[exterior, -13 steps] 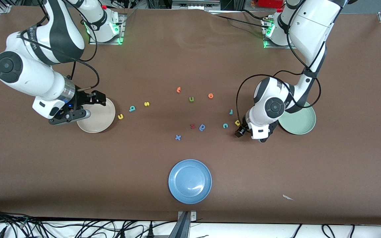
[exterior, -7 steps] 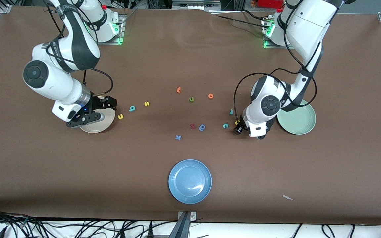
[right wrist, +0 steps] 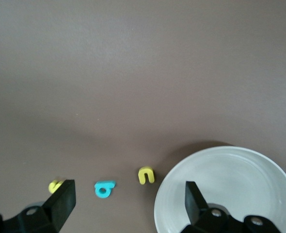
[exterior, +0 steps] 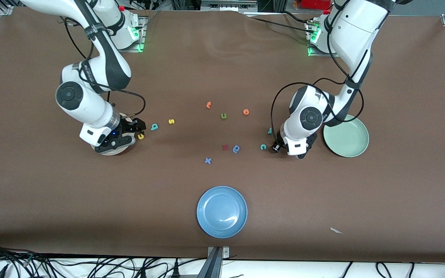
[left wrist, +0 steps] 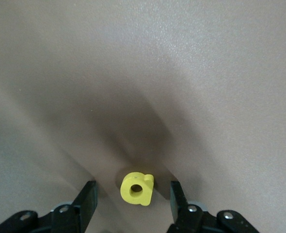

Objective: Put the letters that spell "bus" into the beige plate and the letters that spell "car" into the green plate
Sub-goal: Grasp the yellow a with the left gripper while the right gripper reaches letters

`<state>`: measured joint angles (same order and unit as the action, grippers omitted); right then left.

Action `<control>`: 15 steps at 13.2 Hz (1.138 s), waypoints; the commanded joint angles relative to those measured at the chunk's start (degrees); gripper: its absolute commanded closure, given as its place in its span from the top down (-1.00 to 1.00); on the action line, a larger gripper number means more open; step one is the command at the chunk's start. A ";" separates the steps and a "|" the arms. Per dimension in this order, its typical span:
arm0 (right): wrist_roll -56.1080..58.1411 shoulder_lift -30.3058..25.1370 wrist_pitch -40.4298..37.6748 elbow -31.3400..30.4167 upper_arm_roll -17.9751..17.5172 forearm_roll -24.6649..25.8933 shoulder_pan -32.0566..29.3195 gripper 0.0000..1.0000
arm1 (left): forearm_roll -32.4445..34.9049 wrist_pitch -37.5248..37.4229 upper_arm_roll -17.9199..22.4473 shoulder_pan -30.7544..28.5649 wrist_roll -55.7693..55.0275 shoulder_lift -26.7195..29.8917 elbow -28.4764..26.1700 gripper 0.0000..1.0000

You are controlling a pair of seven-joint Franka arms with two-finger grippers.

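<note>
My left gripper [left wrist: 133,187] is low over the table [exterior: 222,58], toward the left arm's end. Its jaws stand apart either side of the yellow a [left wrist: 137,189], touching nothing. The a lies between the c [exterior: 263,146] and the green plate [exterior: 346,137], which is empty.

The a sits slightly off centre, so one finger may meet it first and spin or push it away. Foam this small can also pop out of a pinch.

My right gripper [right wrist: 129,188] hangs wide apart over the rim of the beige plate [right wrist: 230,194]. The u [right wrist: 146,175] lies just beside that rim, then the b [right wrist: 104,189] and s [right wrist: 55,186]. Coming down for the u, a finger could strike the rim and shove the plate.
</note>
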<state>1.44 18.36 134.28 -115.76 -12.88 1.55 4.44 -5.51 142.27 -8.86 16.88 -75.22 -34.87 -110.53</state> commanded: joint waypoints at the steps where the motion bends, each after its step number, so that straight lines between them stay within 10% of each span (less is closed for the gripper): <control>1: 0.23 0.97 5.01 -2.98 -1.01 3.18 -0.39 1.00 | -0.64 0.64 0.51 0.52 0.34 2.09 -2.24 0.13; 9: 0.32 6.77 15.30 -4.83 -1.80 10.57 -0.39 1.00 | -0.64 0.64 0.51 0.43 0.69 2.09 -2.15 -0.58; 15: 2.16 10.38 22.86 -5.35 -1.71 13.30 -0.66 1.00 | -0.64 -7.67 1.13 -0.88 7.62 6.47 1.79 -0.70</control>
<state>2.02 28.09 154.38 -120.20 -14.19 13.89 4.46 -5.51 140.57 -8.43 16.63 -71.90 -32.81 -109.64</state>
